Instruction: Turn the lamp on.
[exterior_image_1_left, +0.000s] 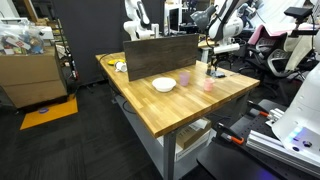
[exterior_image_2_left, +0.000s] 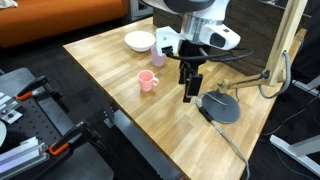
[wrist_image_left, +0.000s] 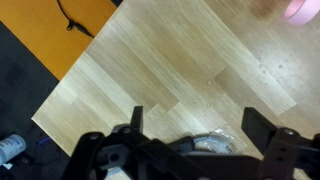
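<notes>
The lamp has a round dark base (exterior_image_2_left: 222, 108) on the wooden table (exterior_image_2_left: 120, 70), and its tan arm (exterior_image_2_left: 292, 38) rises at the right edge of the view. My gripper (exterior_image_2_left: 189, 94) points down, some way above the table and close beside the base. In the wrist view the gripper (wrist_image_left: 196, 120) is open and empty, and a small part of the lamp (wrist_image_left: 214, 144) shows low between the two fingers. In an exterior view the gripper (exterior_image_1_left: 213, 68) hangs over the table's far right corner. The lamp head is near the top of one exterior view.
A pink cup (exterior_image_2_left: 147, 80) and a white bowl (exterior_image_2_left: 140, 41) stand on the table beyond the gripper; the cup also shows in the wrist view (wrist_image_left: 300, 10). The lamp's cable (exterior_image_2_left: 236, 150) runs off the near table edge. A dark board (exterior_image_1_left: 160, 55) stands upright at the table's back.
</notes>
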